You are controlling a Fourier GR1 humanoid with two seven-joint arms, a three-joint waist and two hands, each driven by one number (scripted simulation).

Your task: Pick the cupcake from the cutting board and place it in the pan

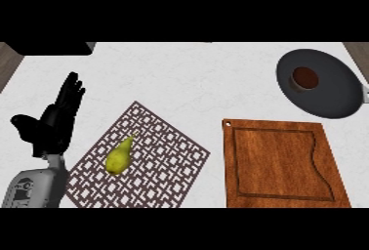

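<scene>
You are at the close of the task, by the look of it: the small brown-topped cupcake in its pale wrapper (305,78) already sits inside the round dark grey pan (338,105), toward the pan's upper left part, at the far right of the white speckled counter (194,73). The brown wooden cutting board with its grooved border (282,163) lies bare just below the pan, nothing on it. So the pick and the place both read as done, and I judge that nothing is left but to keep clear of the pan.

Your left hand (54,124) shows at the view's left, resting upright above its grey forearm; its fingers (71,90) are straight and spread, the thumb out to the side, and they hold nothing. Your right hand shows nowhere in the head view, so you cannot tell its state from here.

As for other holders: the brown lattice-patterned mat (155,161) lies between the left hand and the board, turned diamond-wise, and carries a yellow-green pear (119,156) on its left half. The pear is no part of your task; leave it there.
</scene>
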